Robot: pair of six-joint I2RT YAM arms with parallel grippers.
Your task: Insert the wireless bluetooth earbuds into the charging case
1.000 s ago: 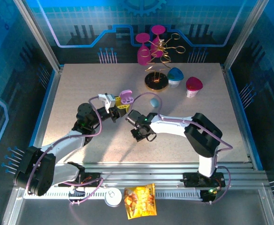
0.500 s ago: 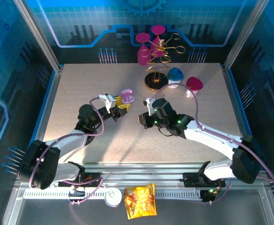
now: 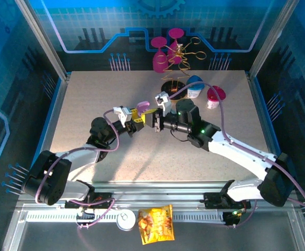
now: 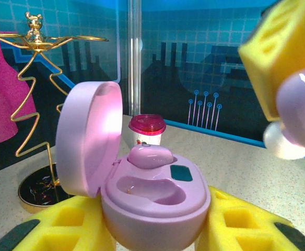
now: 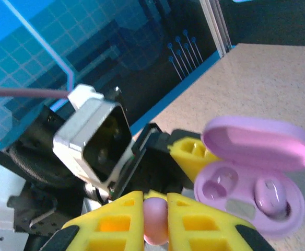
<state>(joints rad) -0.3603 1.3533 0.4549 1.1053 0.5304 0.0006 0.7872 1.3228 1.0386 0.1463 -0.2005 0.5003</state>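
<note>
While the left gripper [image 3: 136, 119] clamps the open lilac case [image 4: 157, 209], the right gripper [image 5: 155, 201] pinches a lilac earbud [image 5: 155, 222], which likely next needs aligning over the empty well [image 5: 214, 188].

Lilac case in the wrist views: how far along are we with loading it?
Done: the lilac case is open, clamped in the left gripper, with one lilac bud seated. In hand: the right gripper pinches a second lilac bud close beside the case. Left: set it into the empty well, then probably close the lid.
</note>
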